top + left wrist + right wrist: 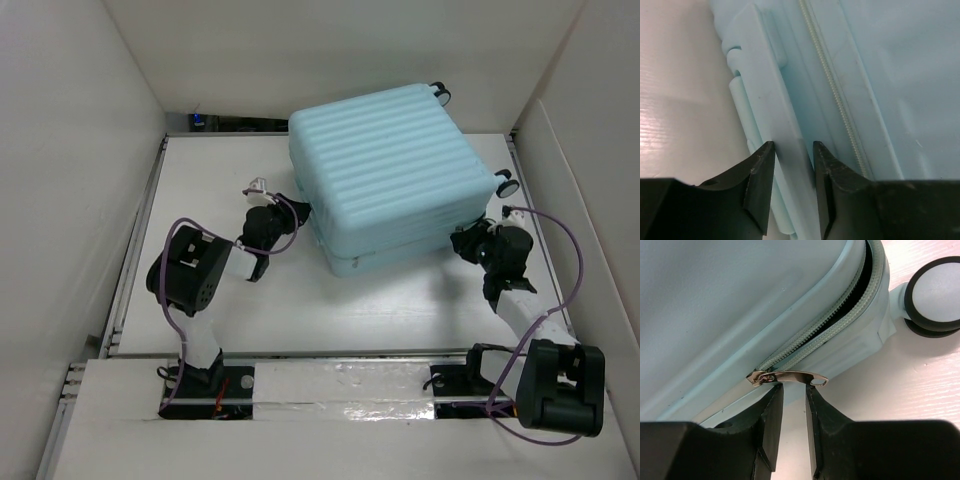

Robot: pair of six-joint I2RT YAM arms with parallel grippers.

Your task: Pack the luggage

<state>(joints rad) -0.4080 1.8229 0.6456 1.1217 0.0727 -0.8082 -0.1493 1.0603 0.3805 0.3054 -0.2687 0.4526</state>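
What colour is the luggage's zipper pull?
The zipper pull is shiny bronze; the right wrist view shows it best.

Wht table (300, 310), plain wht walls (60, 150), even light

The top external camera looks down from above and behind the arm bases, far enough back to take in the whole table (300, 310) and the luggage (390, 170). The left wrist camera sits just behind the left gripper (793, 146) and looks forward past its fingertips, very close to the luggage's side straight ahead. The right wrist camera looks the same way past the right gripper (794, 388), close on the zipper seam (805, 340) just beyond its tips. All three views share the luggage.
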